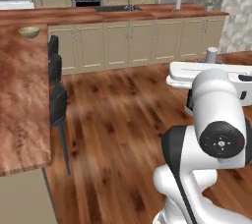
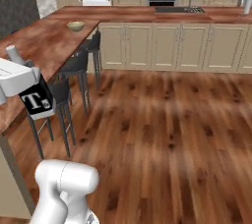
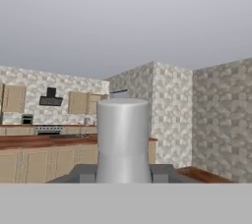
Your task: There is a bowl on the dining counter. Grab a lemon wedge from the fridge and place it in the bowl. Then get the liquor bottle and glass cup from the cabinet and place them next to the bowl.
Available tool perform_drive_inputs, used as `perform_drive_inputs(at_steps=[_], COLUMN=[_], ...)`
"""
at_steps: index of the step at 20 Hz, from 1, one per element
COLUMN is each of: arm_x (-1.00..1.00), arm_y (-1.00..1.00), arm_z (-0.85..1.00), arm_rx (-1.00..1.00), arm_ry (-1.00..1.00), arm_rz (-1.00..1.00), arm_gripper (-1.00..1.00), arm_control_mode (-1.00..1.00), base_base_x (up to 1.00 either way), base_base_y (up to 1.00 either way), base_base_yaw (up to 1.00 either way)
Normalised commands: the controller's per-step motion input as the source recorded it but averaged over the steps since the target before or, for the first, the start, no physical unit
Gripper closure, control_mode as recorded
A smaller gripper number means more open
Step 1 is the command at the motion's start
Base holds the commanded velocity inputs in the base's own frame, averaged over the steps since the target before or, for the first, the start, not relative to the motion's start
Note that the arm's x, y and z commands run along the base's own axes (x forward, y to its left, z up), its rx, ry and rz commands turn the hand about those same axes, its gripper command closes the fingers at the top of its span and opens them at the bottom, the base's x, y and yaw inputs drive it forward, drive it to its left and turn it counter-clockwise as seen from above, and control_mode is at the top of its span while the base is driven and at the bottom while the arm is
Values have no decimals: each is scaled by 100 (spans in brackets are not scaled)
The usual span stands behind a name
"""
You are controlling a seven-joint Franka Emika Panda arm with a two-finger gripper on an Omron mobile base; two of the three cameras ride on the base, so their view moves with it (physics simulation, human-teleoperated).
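A small tan bowl [image 1: 29, 32] [image 2: 75, 25] sits at the far end of the wooden dining counter [image 1: 22, 105] [image 2: 39, 46]; what is inside it is too small to tell. My gripper [image 3: 123, 174] [image 1: 211, 63] [image 2: 17, 61] is shut on a pale grey upright cylinder, the glass cup [image 3: 123, 139] [image 1: 211, 53] [image 2: 13, 52]. The cup stands up between my fingers [image 3: 86, 173], carried above the floor to the right of the dining counter's near end. The lemon wedge and the liquor bottle are out of view.
Dark stools [image 1: 56, 95] [image 2: 74, 66] line the dining counter's edge. A long row of beige cabinets [image 1: 133, 41] [image 2: 177, 46] with a sink and stove behind runs across the far side. Wooden floor [image 1: 118, 120] lies between.
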Motion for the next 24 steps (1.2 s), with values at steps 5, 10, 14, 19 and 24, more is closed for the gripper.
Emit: perform_drive_inputs(at_steps=[5, 10, 14, 19, 24], arm_x=[0, 0, 0, 0, 0], arm_y=[0, 0, 0, 0, 0], arm_z=[0, 0, 0, 0, 0], arm_rx=[0, 0, 0, 0, 0], arm_ry=[0, 0, 0, 0, 0], arm_rz=[0, 0, 0, 0, 0], arm_gripper=[100, 100, 100, 100, 100], arm_control_mode=[100, 100, 100, 100, 100], base_base_x=[40, 44, 59, 71, 75], base_base_y=[-100, -99, -92, -87, -83], base_base_yaw=[31, 32, 35, 36, 38])
